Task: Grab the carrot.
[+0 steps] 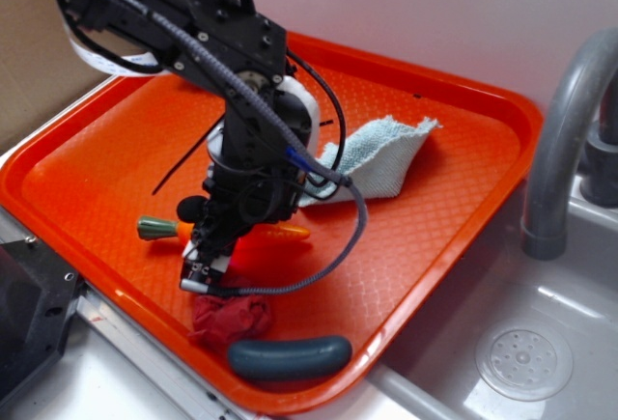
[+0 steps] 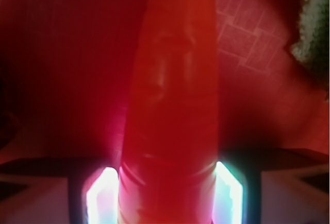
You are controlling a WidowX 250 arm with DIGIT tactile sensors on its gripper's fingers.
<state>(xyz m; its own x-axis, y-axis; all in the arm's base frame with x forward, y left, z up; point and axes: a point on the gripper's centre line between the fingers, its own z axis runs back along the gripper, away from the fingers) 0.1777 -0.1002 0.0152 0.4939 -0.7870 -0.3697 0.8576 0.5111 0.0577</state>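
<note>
Pincer (image 2: 167, 195) down at lower centre of frame, fingers (image 2: 100, 195) flanking carrot (image 2: 172, 90), seemingly closed on it; carrot lying on tray (image 1: 435, 237) left of centre, green stem poking left. Grasp apparently made; lift still to do

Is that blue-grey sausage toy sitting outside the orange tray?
No, the sausage toy lies inside the tray, by its near rim.
</note>
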